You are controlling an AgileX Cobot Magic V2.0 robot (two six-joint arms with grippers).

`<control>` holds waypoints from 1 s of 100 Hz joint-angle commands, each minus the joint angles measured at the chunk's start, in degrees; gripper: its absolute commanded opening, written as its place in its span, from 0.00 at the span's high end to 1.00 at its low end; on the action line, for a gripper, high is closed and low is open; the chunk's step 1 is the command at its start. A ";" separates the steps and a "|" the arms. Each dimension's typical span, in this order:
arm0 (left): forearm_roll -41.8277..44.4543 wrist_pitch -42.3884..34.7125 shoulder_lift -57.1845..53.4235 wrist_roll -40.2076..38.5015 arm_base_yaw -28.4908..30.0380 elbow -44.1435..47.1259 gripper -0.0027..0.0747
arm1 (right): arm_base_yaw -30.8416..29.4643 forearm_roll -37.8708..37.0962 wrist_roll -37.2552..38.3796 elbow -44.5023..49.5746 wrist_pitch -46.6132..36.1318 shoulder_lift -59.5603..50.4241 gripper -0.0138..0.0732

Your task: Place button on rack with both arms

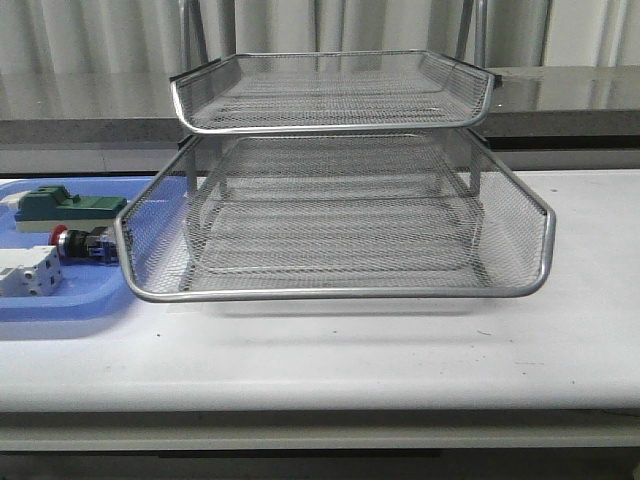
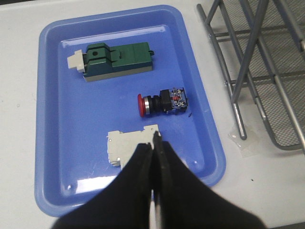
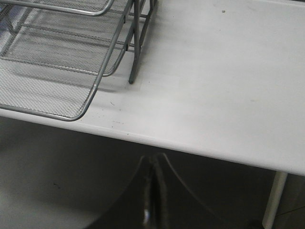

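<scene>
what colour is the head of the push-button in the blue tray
Red, on the button; clearest in the left wrist view.

A white table [image 1: 400, 350] bears the wire rack [image 1: 330, 250] and, beside it, a blue tray [image 1: 70, 305].

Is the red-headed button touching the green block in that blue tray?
Apart. The left wrist view shows bare blue tray floor between the button and the green block.
</scene>
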 commanded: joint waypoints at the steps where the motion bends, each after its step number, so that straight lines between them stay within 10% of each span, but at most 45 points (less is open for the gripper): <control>1: -0.20 -2.02 2.63 1.04 0.04 -4.35 0.98 | 0.29 1.09 -0.16 -1.66 -3.88 0.63 0.91; 13: -0.20 -0.21 6.47 1.40 0.04 -6.23 0.83 | 0.29 1.09 -0.16 -1.66 -3.88 0.63 0.91; 40: -0.20 0.79 8.27 2.98 0.04 -6.54 0.14 | 0.29 1.09 -0.16 -1.66 -3.88 0.63 0.91; 100: -0.53 4.03 16.37 14.90 0.04 -17.39 0.17 | 0.24 1.09 -0.16 -1.66 -3.82 0.63 0.91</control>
